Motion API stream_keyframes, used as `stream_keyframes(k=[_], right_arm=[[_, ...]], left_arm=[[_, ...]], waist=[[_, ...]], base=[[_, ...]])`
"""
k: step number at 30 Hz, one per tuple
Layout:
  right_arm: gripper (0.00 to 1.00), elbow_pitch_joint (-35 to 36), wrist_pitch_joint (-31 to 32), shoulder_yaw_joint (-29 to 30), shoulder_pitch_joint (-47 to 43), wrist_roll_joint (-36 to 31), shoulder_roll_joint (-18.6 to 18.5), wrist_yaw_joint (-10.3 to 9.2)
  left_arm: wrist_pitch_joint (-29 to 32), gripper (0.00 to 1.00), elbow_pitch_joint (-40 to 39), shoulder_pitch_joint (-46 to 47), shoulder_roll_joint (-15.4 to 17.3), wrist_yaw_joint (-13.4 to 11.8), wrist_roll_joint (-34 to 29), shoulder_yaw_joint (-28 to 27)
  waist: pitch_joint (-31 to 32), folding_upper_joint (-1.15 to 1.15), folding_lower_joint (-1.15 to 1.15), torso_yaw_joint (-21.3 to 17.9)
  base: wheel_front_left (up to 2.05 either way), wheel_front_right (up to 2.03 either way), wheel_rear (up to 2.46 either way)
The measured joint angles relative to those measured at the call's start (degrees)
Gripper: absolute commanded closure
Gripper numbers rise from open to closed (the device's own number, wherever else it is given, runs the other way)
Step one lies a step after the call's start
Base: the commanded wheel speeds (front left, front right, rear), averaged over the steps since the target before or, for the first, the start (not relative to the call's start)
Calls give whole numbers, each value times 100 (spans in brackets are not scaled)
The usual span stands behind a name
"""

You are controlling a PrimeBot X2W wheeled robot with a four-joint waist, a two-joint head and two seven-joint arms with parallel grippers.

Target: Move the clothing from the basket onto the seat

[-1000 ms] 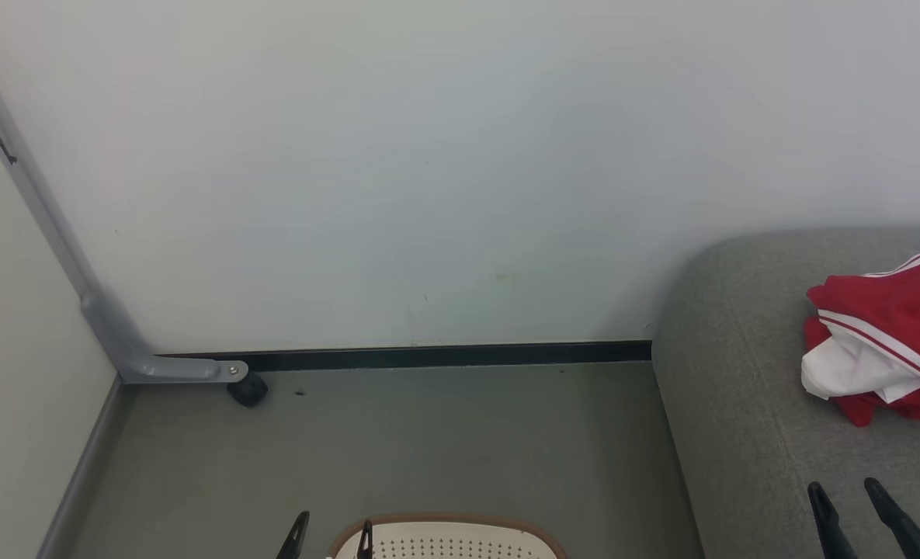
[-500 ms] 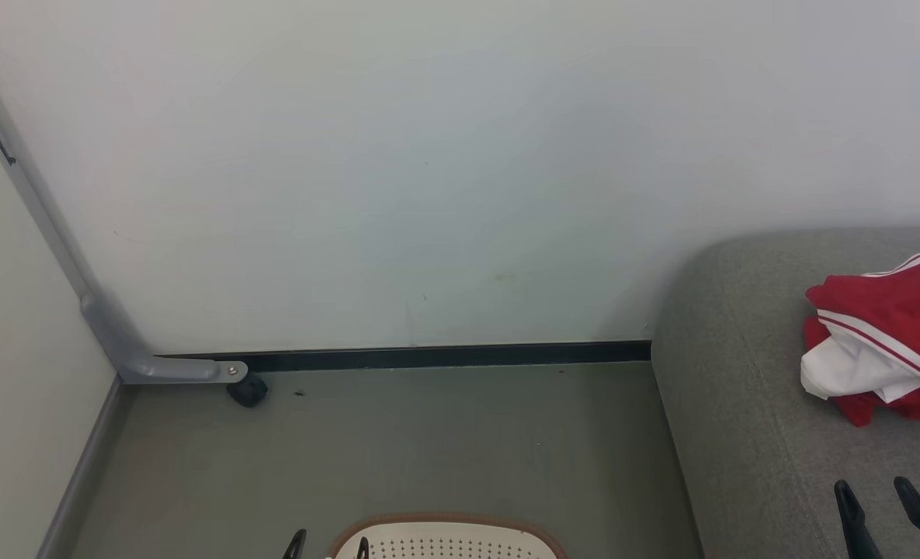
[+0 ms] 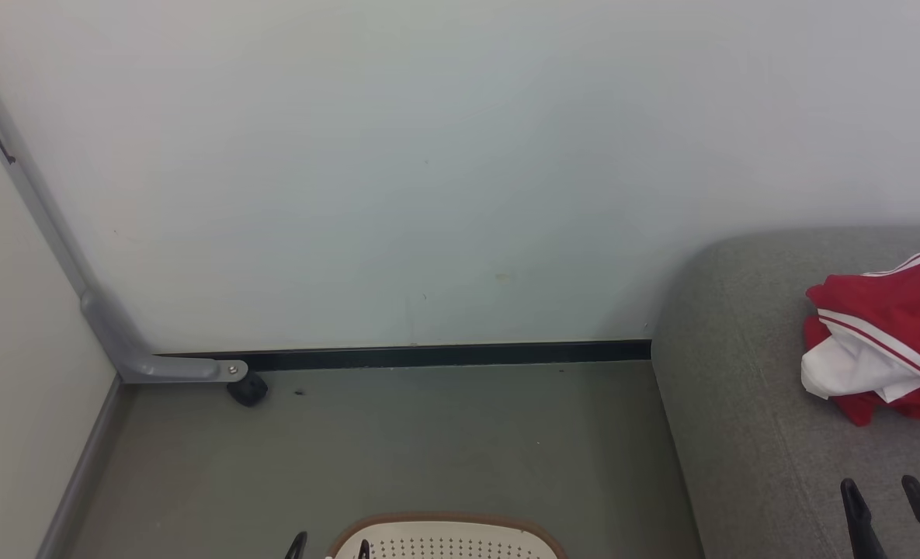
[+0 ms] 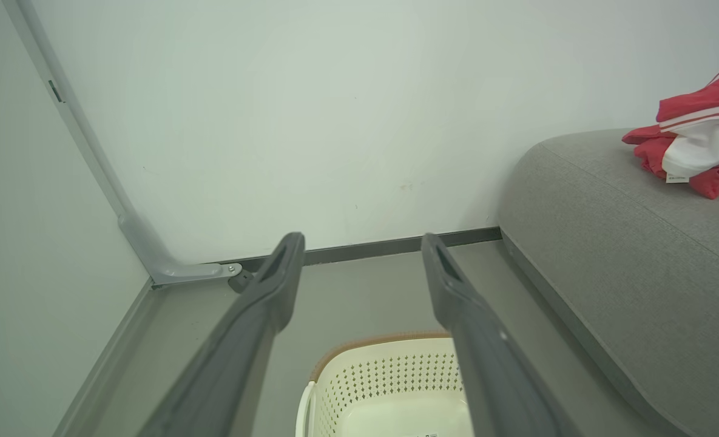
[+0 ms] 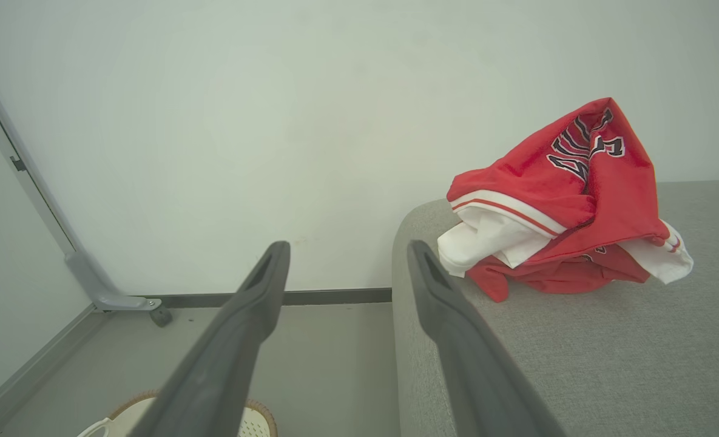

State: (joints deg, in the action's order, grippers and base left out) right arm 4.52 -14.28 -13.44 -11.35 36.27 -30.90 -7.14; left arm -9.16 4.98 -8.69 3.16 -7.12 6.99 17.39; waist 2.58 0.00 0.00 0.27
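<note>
The red and white clothing lies bunched on the grey seat at the right, also seen in the right wrist view as clothing on the seat. The cream basket with its brown rim stands on the floor at the bottom edge; the part of the basket showing in the left wrist view holds nothing. My left gripper hangs open over the basket's left rim. My right gripper is open above the seat's front, a short way from the clothing, holding nothing.
A white wall rises behind the grey floor. A grey angled frame leg with a small black caster stands in the left corner. A dark baseboard runs to the seat.
The left gripper has drawn back slightly toward the bottom edge of the head view; the right one shifted a little right. The clothing and basket have not moved.
</note>
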Motion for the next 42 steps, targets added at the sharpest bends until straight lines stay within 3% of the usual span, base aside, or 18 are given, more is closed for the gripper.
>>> stream_keyframes(k=[18, 19, 28, 42], right_arm=[[0, 83, 0, 131, -92, -101, 94, 0], [100, 83, 0, 131, -109, -101, 96, 0], [100, -212, 66, 14, -150, 30, 519, 21], [100, -480, 415, 350, 23, 916, 861, 212]], left_arm=[[-1, 0, 58, 3, 0, 0, 53, 25], [-2, 100, 59, 4, 0, 0, 53, 25], [0, 100, 359, -34, 0, 60, 122, -16], [243, 100, 467, 17, -1, 266, 1556, -353]], waist=[[-14, 0, 0, 8], [-16, 0, 0, 8], [-31, 0, 0, 7], [-76, 0, 0, 1]], base=[[0, 0, 0], [0, 0, 0], [0, 0, 0], [0, 0, 0]])
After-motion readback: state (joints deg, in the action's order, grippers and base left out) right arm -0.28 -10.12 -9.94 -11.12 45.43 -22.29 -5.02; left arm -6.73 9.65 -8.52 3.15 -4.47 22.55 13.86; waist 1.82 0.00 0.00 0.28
